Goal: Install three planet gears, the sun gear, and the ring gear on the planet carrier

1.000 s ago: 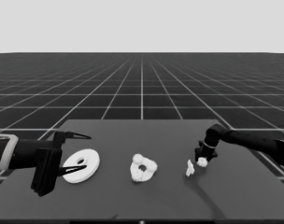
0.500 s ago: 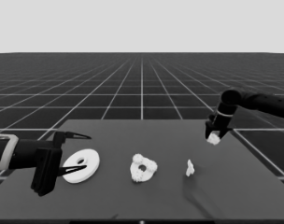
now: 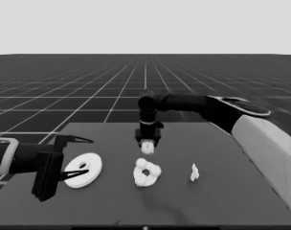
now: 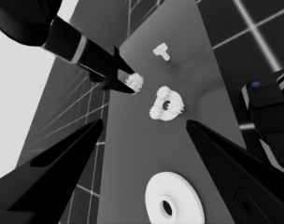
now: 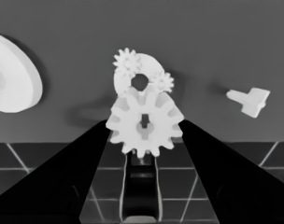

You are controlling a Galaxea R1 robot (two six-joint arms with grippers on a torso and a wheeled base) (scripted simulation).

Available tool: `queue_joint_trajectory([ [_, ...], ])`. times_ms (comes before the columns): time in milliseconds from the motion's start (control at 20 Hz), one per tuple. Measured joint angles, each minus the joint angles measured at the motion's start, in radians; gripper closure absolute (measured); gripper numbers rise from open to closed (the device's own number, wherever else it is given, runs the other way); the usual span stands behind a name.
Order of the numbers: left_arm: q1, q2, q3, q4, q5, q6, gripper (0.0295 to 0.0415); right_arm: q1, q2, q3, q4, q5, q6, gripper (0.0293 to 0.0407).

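My right gripper (image 3: 148, 142) hangs over the middle of the table, shut on a small toothed gear (image 3: 147, 147) (image 5: 144, 122). It is just behind and above the smaller round part (image 3: 146, 173) (image 5: 139, 79), which lies flat with small gears (image 4: 166, 92) around its hole. The larger round part (image 3: 83, 170) (image 4: 173, 205) lies at the left, under the open fingers of my parked left gripper (image 3: 77, 158) (image 4: 144, 123), and is not held.
A thin white piece (image 3: 195, 172) (image 5: 249, 100) lies alone on the table right of the smaller round part. The right arm's pale grey part (image 3: 265, 153) fills the lower right corner of the head view.
The right gripper lifted the gear from beside the thin white piece at the table's right and carried it left to the middle, behind the smaller round part. The left arm stayed put.
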Motion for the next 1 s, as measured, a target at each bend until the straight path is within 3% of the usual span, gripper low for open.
queue_joint_trajectory([
  [150, 0.0, 0.0, 0.0, 0.0, 0.0, 0.0, 0.0326, 0.0, 0.024, -0.034, 0.0, -0.001, -0.009, 0.0389],
  [250, 0.0, 0.0, 0.0, 0.0, 0.0, 0.0, 0.0326, -0.215, 0.028, -0.047, -0.219, 0.04, -0.015, 0.0389],
  [350, 0.0, 0.0, 0.0, 0.0, 0.0, 0.0, 0.0326, -0.299, 0.043, -0.102, -0.291, 0.062, -0.049, 0.0389],
  [1000, 0.0, 0.0, 0.0, 0.0, 0.0, 0.0, 0.0326, -0.346, 0.052, -0.141, -0.324, 0.078, -0.013, 0.039],
])
